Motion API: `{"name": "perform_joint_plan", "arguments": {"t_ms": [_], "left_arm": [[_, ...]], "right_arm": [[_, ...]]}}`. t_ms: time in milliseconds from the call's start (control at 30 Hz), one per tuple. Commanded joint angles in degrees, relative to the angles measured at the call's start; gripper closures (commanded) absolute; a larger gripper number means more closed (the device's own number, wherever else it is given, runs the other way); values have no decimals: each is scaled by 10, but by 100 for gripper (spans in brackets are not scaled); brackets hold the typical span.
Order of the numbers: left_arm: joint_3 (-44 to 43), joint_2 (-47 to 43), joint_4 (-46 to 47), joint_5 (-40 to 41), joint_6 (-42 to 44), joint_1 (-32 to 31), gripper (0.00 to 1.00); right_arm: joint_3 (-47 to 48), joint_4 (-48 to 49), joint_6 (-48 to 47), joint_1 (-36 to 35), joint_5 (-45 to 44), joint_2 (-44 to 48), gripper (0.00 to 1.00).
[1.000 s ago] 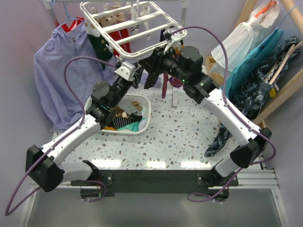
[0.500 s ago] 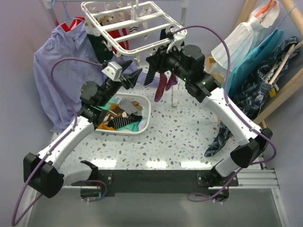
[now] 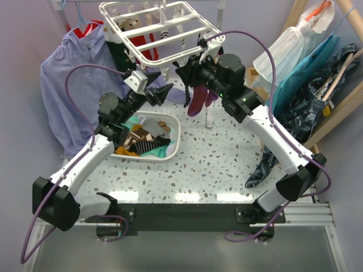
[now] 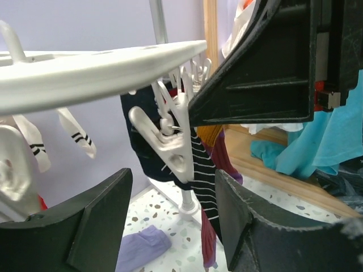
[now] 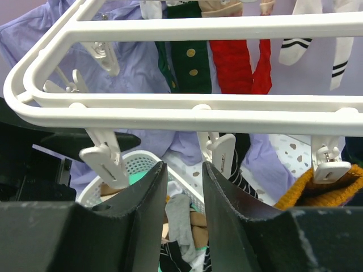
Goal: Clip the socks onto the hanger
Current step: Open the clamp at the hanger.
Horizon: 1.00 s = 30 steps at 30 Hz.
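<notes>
The white hanger (image 3: 159,28) hangs at the back, with red, green and white socks clipped under it. My left gripper (image 3: 161,90) is open just below its near edge. In the left wrist view its jaws (image 4: 173,177) stand on either side of a white clip (image 4: 170,144), not touching it. The clip holds a black-white striped sock (image 4: 205,181), and a maroon sock (image 4: 208,241) hangs behind it. My right gripper (image 3: 187,72) is at the same edge. In the right wrist view it (image 5: 184,167) is slightly open and empty under the bar (image 5: 187,116), beside a clip (image 5: 222,152). An orange sock (image 5: 323,186) hangs at the right.
A white slotted basket (image 3: 174,141) with several socks stands on the table under my left arm, and shows in the right wrist view (image 5: 133,170). A shirt sleeve (image 4: 142,249) lies on the table. A lavender shirt (image 3: 68,85) hangs at the left and clothes (image 3: 306,73) at the right.
My left gripper has come off the clip and stands open. The striped and maroon socks now hang from the rack's near edge.
</notes>
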State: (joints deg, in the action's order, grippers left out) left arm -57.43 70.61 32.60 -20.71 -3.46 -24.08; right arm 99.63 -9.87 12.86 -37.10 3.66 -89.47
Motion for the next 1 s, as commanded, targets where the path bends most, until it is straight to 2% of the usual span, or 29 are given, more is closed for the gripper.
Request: {"name": "perform_joint_plan", "arguments": {"t_ms": [0, 200, 400, 733, 967], "left_arm": [[-34, 8, 40, -20, -9, 17, 34], [-39, 21, 59, -44, -23, 29, 34], [-48, 30, 73, -72, -29, 39, 38], [-70, 60, 110, -223, -97, 93, 35], [-97, 90, 115, -257, -128, 93, 42]], "right_arm": [[24, 15, -14, 4, -17, 11, 64], [23, 13, -17, 7, -20, 7, 64], [23, 13, -22, 10, -19, 8, 64], [14, 22, -28, 12, 4, 11, 63], [12, 23, -38, 12, 28, 12, 62]]}}
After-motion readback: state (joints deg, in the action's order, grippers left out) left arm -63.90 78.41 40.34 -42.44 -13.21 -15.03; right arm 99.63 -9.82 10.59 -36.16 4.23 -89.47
